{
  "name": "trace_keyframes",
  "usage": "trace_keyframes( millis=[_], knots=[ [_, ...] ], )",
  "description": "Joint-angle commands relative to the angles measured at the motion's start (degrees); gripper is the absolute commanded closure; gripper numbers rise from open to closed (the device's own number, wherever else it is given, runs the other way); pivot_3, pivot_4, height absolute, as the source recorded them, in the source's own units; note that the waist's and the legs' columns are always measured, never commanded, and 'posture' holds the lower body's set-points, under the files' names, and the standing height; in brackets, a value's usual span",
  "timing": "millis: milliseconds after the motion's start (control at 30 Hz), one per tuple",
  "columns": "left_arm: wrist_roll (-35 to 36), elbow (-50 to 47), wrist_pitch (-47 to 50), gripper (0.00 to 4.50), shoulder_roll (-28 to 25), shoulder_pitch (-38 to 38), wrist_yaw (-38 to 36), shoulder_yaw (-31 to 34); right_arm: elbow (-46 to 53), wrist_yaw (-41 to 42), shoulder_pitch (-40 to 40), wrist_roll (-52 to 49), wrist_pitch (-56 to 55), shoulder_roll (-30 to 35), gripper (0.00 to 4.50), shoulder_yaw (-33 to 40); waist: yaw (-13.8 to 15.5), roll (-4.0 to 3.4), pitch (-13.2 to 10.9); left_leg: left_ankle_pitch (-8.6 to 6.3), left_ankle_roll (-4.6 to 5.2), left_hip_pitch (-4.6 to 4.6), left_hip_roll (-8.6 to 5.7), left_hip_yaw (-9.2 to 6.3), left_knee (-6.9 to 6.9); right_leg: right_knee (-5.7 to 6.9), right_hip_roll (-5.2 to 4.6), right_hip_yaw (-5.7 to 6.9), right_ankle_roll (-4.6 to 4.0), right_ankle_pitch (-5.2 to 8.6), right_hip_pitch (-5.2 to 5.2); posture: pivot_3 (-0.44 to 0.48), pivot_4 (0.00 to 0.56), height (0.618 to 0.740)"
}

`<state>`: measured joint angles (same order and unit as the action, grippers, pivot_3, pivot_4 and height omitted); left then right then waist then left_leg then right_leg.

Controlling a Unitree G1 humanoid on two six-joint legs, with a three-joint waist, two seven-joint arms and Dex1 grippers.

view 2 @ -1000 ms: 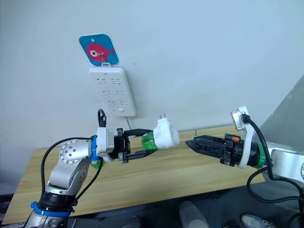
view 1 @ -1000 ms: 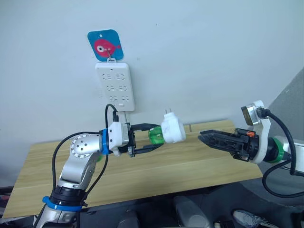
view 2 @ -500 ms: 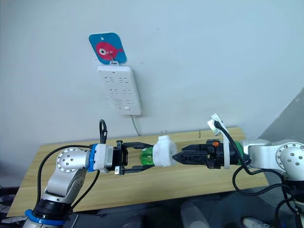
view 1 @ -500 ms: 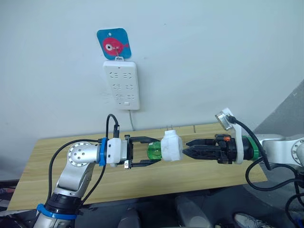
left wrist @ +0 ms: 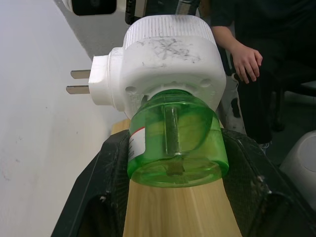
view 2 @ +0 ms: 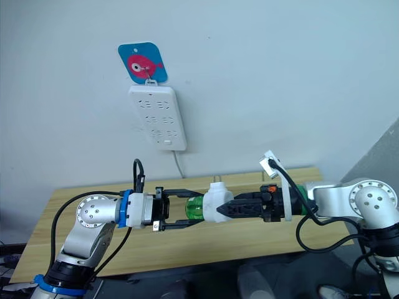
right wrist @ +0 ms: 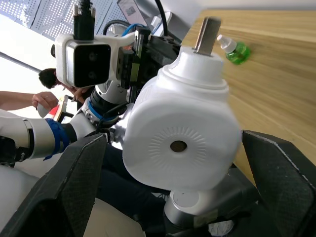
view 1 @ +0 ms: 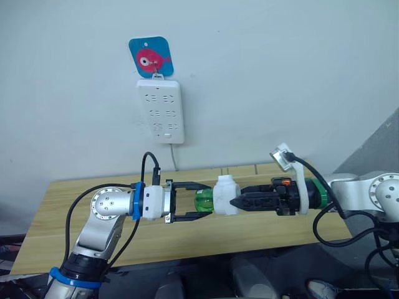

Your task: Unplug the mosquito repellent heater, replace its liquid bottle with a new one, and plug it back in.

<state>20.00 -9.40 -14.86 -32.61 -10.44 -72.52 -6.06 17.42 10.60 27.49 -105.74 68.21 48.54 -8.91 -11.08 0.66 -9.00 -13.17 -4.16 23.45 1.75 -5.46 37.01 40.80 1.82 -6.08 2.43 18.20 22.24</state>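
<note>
Heater [view 1: 225, 195] sits between left claw [view 1: 198, 208] and right claw [view 1: 235, 202].

In the right wrist view the mosquito repellent heater [right wrist: 180, 140] hides its own green bottle and the left gripper's fingertips behind it. The left wrist view cuts off the black fingers [left wrist: 96, 197] at the bottom edge. Whether the right gripper [view 1: 235, 202] touches the heater cannot be told from the head views. A person [left wrist: 245, 59] sits cropped at the frame top
</note>
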Motion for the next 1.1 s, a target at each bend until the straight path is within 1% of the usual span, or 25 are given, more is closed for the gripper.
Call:
trace_keyframes(
  millis=[33, 333, 433, 500, 533, 700, 767, 833, 867, 900, 967, 1000, 1033, 1100],
  knots=[
    [0.5, -1.3, -1.0, 2.26, -0.2, -1.0, 0.6, 0.0, 0.1, -1.2, 0.9, -1.6, -0.2, -0.6, 0.0, -0.3, 0.0, 0.02, 0.0, 0.0, 0.0, 0.0, 0.0, 0.0, 0.0, -0.01, 0.0, 0.0, 0.0, 0.0, 0.0, -0.202, 0.132, 0.71],
    [0.1, -2.0, -1.3, 2.26, -0.1, -1.3, 1.4, -0.7, -2.4, -2.8, 0.9, -3.8, -1.1, -3.4, 0.0, -0.8, 0.0, 0.05, -0.1, 0.0, 0.0, 0.01, 0.01, -0.01, -0.01, -0.03, 0.0, 0.0, 0.0, 0.0, 0.0, -0.202, 0.132, 0.71],
    [0.0, -2.0, -1.3, 2.26, 0.0, -1.5, 1.7, -0.9, -2.5, -3.0, 1.2, -4.0, -0.7, -4.0, 0.58, -1.0, 0.0, 0.05, -0.1, 0.0, 0.0, 0.02, 0.01, -0.01, -0.02, -0.04, 0.0, 0.0, 0.0, 0.0, 0.0, -0.202, 0.132, 0.71],
    [-0.2, -2.1, -1.3, 2.26, 0.1, -1.7, 2.0, -1.1, -2.6, -3.5, 1.3, -4.2, -0.7, -4.5, 1.28, -1.3, 0.0, 0.06, -0.1, 0.0, 0.0, 0.02, 0.01, -0.01, -0.02, -0.04, 0.0, 0.01, 0.0, 0.0, 0.01, -0.202, 0.132, 0.71],
    [-0.3, -2.2, -1.2, 2.26, 0.3, -1.8, 2.3, -1.1, -2.6, -3.7, 1.3, -4.2, -0.7, -4.7, 1.48, -1.4, 0.0, 0.05, -0.1, 0.0, 0.0, 0.02, 0.0, -0.01, -0.02, -0.04, 0.0, 0.0, 0.0, 0.0, 0.01, -0.202, 0.132, 0.71],
    [-0.4, -3.1, -0.3, 2.26, 0.5, -1.8, 3.3, -1.3, -2.3, -4.2, 1.5, -4.5, -0.7, -5.3, 1.49, -1.4, 0.0, 0.05, -0.1, 0.0, 0.0, 0.02, 0.01, -0.01, -0.03, -0.04, 0.0, 0.0, 0.0, 0.0, 0.02, -0.199, 0.13, 0.71],
    [1.2, -3.9, 2.4, 2.26, -0.4, -1.8, 2.3, -1.5, -2.1, -3.8, 1.6, -4.0, -0.7, -5.6, 1.49, -1.3, 0.0, 0.05, -0.1, 0.0, 0.0, 0.03, 0.01, -0.01, -0.03, -0.05, 0.0, 0.01, 0.0, 0.0, 0.02, -0.199, 0.128, 0.71],
    [4.4, -5.7, 10.0, 2.26, -2.5, -1.7, 1.3, -1.7, -1.7, -3.0, 1.8, -2.9, -0.5, -5.8, 1.49, -1.1, -0.1, 0.07, -0.1, 0.0, 0.0, 0.03, 0.01, -0.02, -0.03, -0.04, 0.0, 0.01, 0.0, 0.0, 0.03, -0.2, 0.127, 0.71],
    [8.4, -6.9, 21.1, 2.26, -5.2, -3.1, 2.1, -1.9, -1.1, -1.7, 1.9, -1.7, -0.2, -5.8, 1.49, -0.6, -0.1, 0.08, -0.2, 0.0, 0.0, 0.03, 0.03, -0.02, -0.03, -0.04, 0.01, 0.01, 0.0, 0.0, 0.03, -0.199, 0.124, 0.71],
    [11.3, -7.9, 29.3, 2.26, -7.1, -4.2, 3.0, -1.9, -0.7, -0.8, 2.0, -0.7, 0.0, -5.8, 1.49, -0.3, -0.1, 0.1, -0.2, 0.0, 0.0, 0.03, 0.02, -0.03, -0.03, -0.02, 0.01, 0.02, 0.0, 0.01, 0.04, -0.199, 0.124, 0.71],
    [17.0, -8.1, 43.1, 2.26, -10.5, -7.1, 3.4, -1.8, 0.4, 2.2, 2.2, 2.0, 0.4, -5.9, 1.49, 0.5, -0.1, 0.11, -0.2, 0.0, 0.0, 0.07, 0.02, -0.14, -0.01, -0.02, 0.03, 0.1, -0.01, 0.01, 0.05, -0.197, 0.123, 0.71],
    [19.9, -6.6, 50.2, 2.26, -12.5, -9.6, 2.3, -2.1, 1.3, 4.6, 2.2, 4.1, 0.6, -5.6, 1.49, 0.9, -0.1, 0.12, -0.2, 0.0, 0.0, 0.07, 0.02, -0.14, -0.01, -0.02, 0.03, 0.11, -0.01, 0.02, 0.04, -0.196, 0.122, 0.71],
    [22.0, -5.6, 55.6, 2.26, -13.9, -11.4, 1.5, -2.4, 2.0, 6.5, 2.3, 5.8, 0.8, -5.5, 1.49, 1.1, -0.1, 0.12, -0.3, 0.0, 0.0, 0.07, 0.02, -0.17, -0.01, -0.03, 0.03, 0.14, -0.03, 0.03, 0.05, -0.198, 0.122, 0.71],
    [24.5, -3.7, 61.4, 2.26, -15.4, -14.5, -0.1, -2.5, 2.9, 9.8, 2.1, 8.6, 0.8, -5.3, 1.49, 1.4, -0.1, 0.12, -0.3, 0.0, 0.0, 0.09, 0.01, -0.19, -0.03, -0.05, 0.03, 0.21, -0.08, 0.08, 0.05, -0.198, 0.122, 0.71]
  ],
)
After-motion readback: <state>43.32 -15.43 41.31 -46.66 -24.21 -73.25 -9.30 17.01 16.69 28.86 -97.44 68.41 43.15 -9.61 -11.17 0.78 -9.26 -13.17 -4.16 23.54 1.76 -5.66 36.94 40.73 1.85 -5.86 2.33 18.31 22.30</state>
